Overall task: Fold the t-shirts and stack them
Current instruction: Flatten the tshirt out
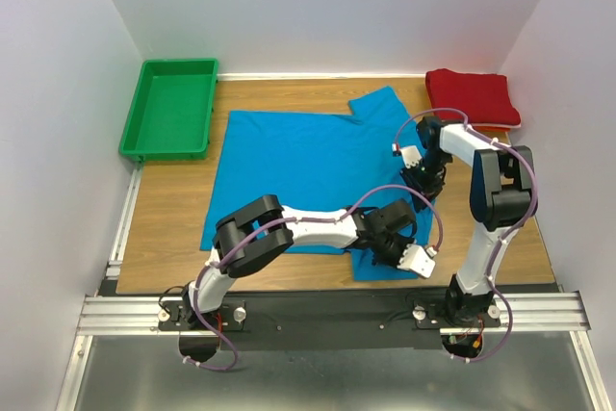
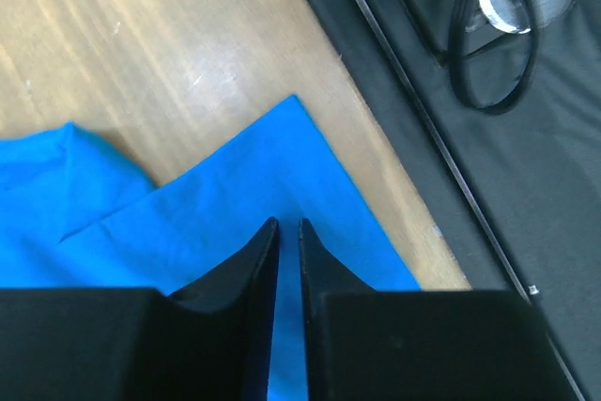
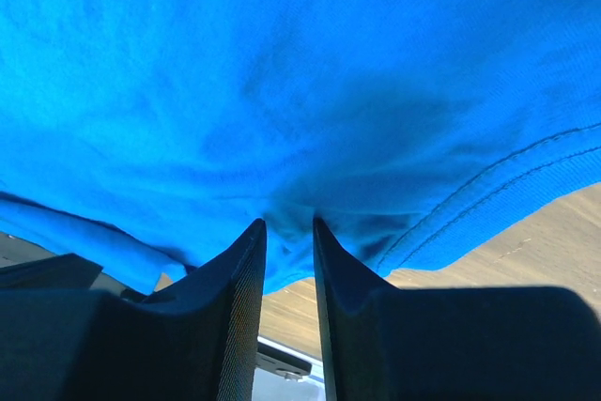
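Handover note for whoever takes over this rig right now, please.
Left gripper: closed, apparently pinching the spread-out bright blue cloth t-shirt near its front corner.
Right gripper: part open at the same shirt's right edge.
Dark red cloth t-shirt: folded, far right corner of the wooden table.
Done: red shirt folded.
To do: fold the blue shirt, stack the two.

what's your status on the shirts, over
Left gripper shut on blue shirt, near edge; right gripper part open at its right side. Shirt spread out, not yet folded. Red shirt folded, far right corner. Nothing in the way.
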